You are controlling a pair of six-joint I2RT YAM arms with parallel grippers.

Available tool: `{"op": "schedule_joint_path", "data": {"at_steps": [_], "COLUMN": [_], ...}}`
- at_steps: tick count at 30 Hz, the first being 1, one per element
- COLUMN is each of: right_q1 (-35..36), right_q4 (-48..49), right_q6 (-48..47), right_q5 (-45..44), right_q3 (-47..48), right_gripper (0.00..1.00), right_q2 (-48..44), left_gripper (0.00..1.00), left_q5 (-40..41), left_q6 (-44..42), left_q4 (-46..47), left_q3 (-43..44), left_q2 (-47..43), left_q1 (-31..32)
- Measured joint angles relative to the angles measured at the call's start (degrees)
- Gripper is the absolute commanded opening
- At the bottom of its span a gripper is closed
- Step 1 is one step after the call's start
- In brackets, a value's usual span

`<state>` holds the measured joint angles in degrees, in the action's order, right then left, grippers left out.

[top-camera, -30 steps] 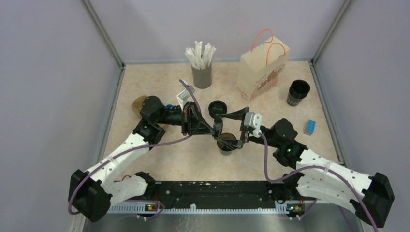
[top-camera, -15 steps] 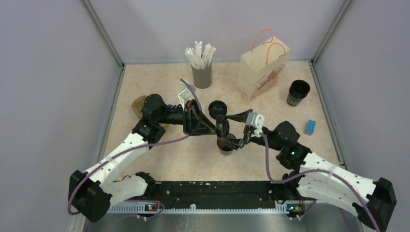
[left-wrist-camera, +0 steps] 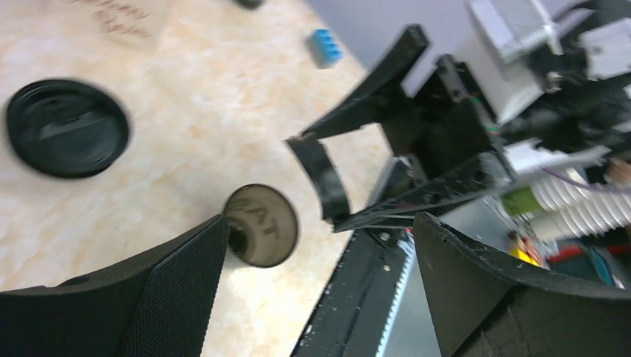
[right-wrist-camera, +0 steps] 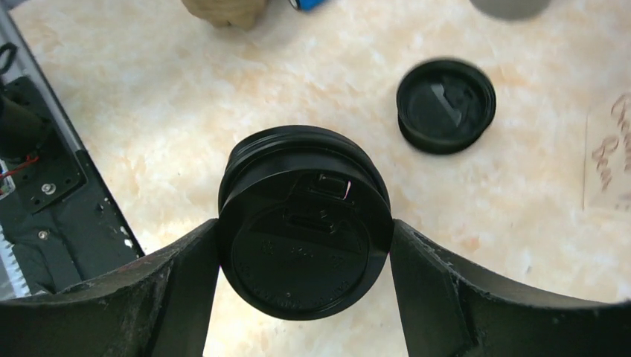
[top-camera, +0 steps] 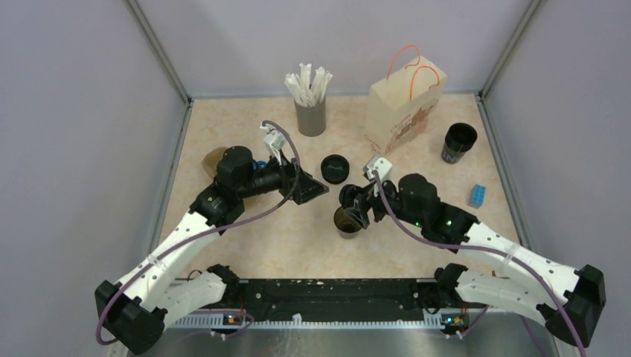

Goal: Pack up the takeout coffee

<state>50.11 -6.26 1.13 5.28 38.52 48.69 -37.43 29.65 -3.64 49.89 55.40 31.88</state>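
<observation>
Within the right gripper [right-wrist-camera: 303, 239] — a black lid [right-wrist-camera: 305, 216]; left gripper [left-wrist-camera: 320, 223] gapes.

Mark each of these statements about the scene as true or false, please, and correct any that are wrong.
1. The right gripper holds a black lid between its fingers. True.
2. The left gripper is shut on the second lid. False: its jaws stand open and empty, and that lid lies on the table, apart from it.
3. The paper bag lies flat on its side. False: it stands upright at the back of the table, handles up.
4. The white straws stand in a grey holder. True.
</observation>
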Motion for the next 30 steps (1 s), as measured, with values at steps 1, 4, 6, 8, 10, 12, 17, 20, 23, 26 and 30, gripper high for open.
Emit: {"op": "schedule_joint_path", "data": {"at_steps": [1, 4, 6, 8, 10, 12, 17, 20, 23, 26, 30], "right_q1": [0.0, 0.1, 0.5, 1.6, 2.4, 3.4, 4.9, 5.7, 6.7, 7.7, 8.2], "right_q4": [-3.3, -10.1, -13.8, -17.6, -20.1, -22.7, -25.7, -26.7, -26.8, -26.8, -26.8], "right_q6": [1.4, 4.8, 6.5, 8.2, 9.5, 10.8, 12.9, 13.7, 14.2, 14.4, 14.5], "right_q5": [-1.3, -4.3, -6.2, -8.3, -9.7, -10.9, -12.9, -13.7, -14.4, -15.0, -16.3], "right_q3": [1.7, 5.4, 7.1, 8.7, 9.8, 11.2, 13.9, 15.3, 16.6, 17.7, 18.8], "right_gripper": [0.75, 0.75, 0.75, 0.75, 0.75, 0.75, 0.75, 0.75, 0.75, 0.75, 0.76], "right_q2": [1.4, 5.2, 7.5, 10.1, 12.2, 14.3, 17.8, 19.5, 21.2, 23.0, 25.8], "left_gripper": [0.98, 0.98, 0.97, 0.97, 0.96, 0.95, 0.94, 0.94, 0.93, 0.92, 0.89], "left_q5": [2.2, 8.7, 11.1, 13.5, 15.0, 15.8, 16.0, 15.5, 13.6, 11.4, 7.3], "left_q6": [-0.3, -0.5, -0.2, 1.0, 2.4, 3.8, 7.4, 9.3, 11.0, 12.1, 12.5], "left_q4": [-1.6, -5.2, -5.8, -5.9, -6.3, -6.7, -6.4, -5.1, -3.6, -1.8, 1.5], "left_q3": [0.0, -0.7, -1.9, -4.2, -6.3, -8.0, -11.2, -13.4, -15.7, -17.5, -18.2], "left_q2": [-0.1, -0.2, -0.2, -0.2, -0.1, -0.1, -0.1, -0.2, -0.2, -0.1, 1.5], "left_q1": [0.0, 0.0, 0.0, -0.1, -0.4, -0.8, -3.1, -5.2, -7.5, -8.7, -8.8]}}
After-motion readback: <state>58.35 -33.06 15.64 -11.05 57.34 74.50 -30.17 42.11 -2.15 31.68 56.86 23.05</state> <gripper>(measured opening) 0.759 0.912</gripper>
